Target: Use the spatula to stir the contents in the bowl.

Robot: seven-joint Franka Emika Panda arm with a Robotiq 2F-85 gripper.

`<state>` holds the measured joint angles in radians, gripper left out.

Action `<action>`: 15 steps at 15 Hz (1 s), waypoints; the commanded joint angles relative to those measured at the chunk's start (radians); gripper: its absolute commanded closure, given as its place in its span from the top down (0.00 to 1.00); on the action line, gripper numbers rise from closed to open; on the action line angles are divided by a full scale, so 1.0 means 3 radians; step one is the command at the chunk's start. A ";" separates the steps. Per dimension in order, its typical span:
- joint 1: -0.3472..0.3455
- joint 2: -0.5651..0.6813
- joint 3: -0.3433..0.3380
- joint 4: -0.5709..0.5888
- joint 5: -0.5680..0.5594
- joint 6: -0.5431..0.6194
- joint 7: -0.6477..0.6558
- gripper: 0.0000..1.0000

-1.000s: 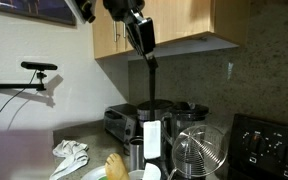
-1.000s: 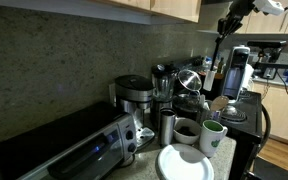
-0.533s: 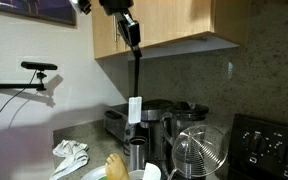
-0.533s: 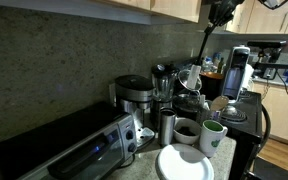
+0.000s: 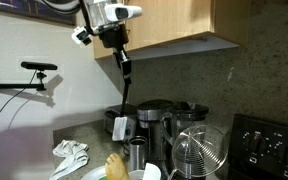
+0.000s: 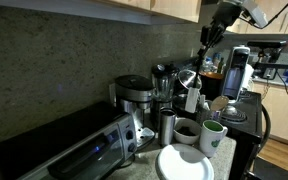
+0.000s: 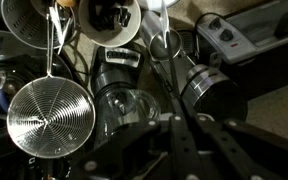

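Note:
My gripper (image 5: 117,45) is high up under the wooden cabinet, shut on the spatula's long black handle. The spatula hangs straight down, and its flat white blade (image 5: 122,128) is in the air in front of the coffee machines. In another exterior view the gripper (image 6: 212,30) and the blade (image 6: 192,100) show above the counter. In the wrist view the jaws (image 7: 174,130) clamp the dark handle. The white bowl (image 5: 94,175) sits at the counter's front, well below the blade, with dark things in it. The bowl also shows in an exterior view (image 6: 179,165).
Coffee machines (image 5: 154,115), a steel cup (image 5: 136,155), a mesh strainer and a white mug (image 6: 212,135) crowd the counter. A toaster oven (image 6: 64,150) and a crumpled cloth (image 5: 71,155) lie nearby. A stove (image 5: 269,145) stands at one end.
The arm has swung sideways along the cabinet, away from the stove, carrying the spatula with it. The white blade now hangs nearer the coffee machines.

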<state>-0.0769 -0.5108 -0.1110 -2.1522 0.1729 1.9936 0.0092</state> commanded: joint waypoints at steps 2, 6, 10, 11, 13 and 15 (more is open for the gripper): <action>-0.0034 -0.0124 0.0051 -0.0426 -0.0046 0.0341 0.0025 0.01; -0.0068 -0.0061 0.0048 -0.0728 -0.0019 0.0866 0.0102 0.01; -0.0093 0.0113 0.0077 -0.0984 -0.0030 0.1422 0.0256 0.01; -0.0103 0.0168 0.0090 -0.1030 -0.0050 0.1562 0.0304 0.01; -0.0130 0.0292 0.0112 -0.1084 -0.0103 0.1791 0.0395 0.01; -0.0190 0.0386 0.0147 -0.1100 -0.0209 0.1900 0.0480 0.01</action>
<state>-0.0981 -0.4301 -0.0964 -2.4740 0.1591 2.5064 0.0948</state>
